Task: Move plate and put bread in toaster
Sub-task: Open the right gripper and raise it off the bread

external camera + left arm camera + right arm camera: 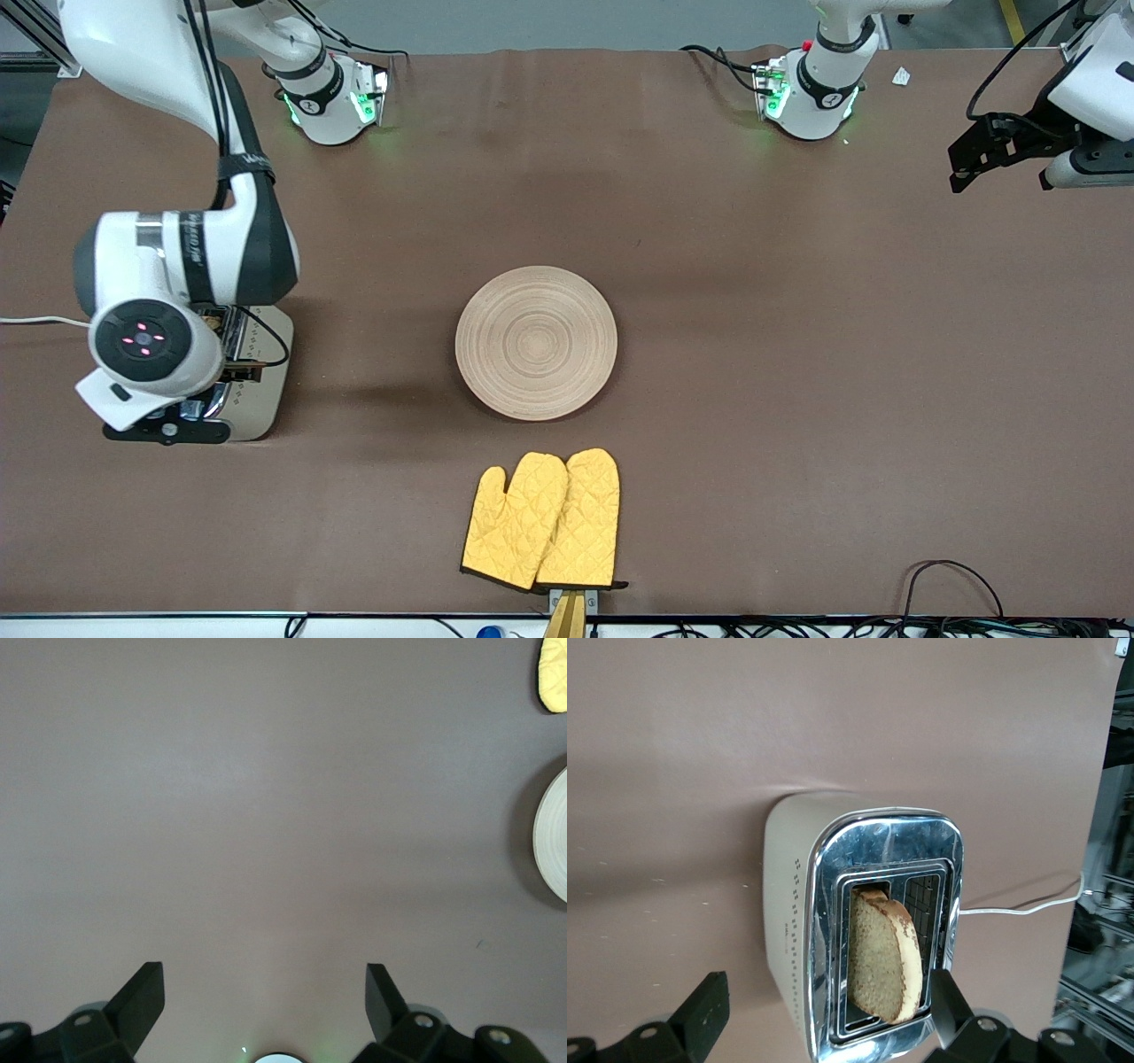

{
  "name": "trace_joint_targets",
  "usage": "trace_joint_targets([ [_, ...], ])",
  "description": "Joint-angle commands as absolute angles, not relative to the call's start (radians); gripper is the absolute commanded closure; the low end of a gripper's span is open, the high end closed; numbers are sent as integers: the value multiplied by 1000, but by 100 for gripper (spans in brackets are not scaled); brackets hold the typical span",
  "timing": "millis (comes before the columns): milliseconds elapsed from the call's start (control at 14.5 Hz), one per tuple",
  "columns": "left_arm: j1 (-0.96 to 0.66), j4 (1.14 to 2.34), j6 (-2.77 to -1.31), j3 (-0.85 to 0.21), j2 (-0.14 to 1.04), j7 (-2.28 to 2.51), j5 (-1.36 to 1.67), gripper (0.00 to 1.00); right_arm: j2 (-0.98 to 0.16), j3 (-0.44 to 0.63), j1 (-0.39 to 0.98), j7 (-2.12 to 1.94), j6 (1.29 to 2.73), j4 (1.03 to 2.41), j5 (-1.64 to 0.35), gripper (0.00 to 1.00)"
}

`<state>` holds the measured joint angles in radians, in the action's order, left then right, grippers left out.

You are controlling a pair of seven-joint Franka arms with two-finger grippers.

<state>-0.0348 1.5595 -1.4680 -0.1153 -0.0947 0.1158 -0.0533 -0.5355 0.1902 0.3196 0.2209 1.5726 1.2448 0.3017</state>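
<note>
Right gripper (824, 1010): held directly over the toaster, near the table edge at the right arm's end; the fingers are spread wide and nothing is gripped.
Bread (883, 955): seen standing in one slot of the toaster, leaning against the slot wall, its upper part above the chrome; no finger is touching it.
Bread handling: judged light, soft and crumbly; if it must be seated deeper, a gentle pinch across the flat faces near the top crust is suggested.
Toaster (257, 390): upright, largely covered by the right arm in the front view; its chrome top is likely slippery.
Plate (536, 342): lying flat and bare at mid-table, well apart from the toaster; judged stiff and fairly light, best taken by its rim.
Oven mitts (542, 520): lying near the table edge closest to the front camera.
Left gripper (264, 997): waiting over bare table toward the left arm's end, fingers wide apart, holding nothing.
</note>
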Motion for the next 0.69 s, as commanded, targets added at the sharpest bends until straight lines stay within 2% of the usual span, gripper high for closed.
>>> trace_joint_targets([
  [0,-37,1546,-1463,-117,-92,101,-67,0,-445,181,276,218,1560,1253,214,0],
  [345,-40,1545,-1465,-117,-89,104,-67,0,-301,179,203,209,1539,1290,92,0],
  [622,-37,1526,-1463,-117,-72,103,-66,0,-131,179,172,180,1552,1449,31,0],
])
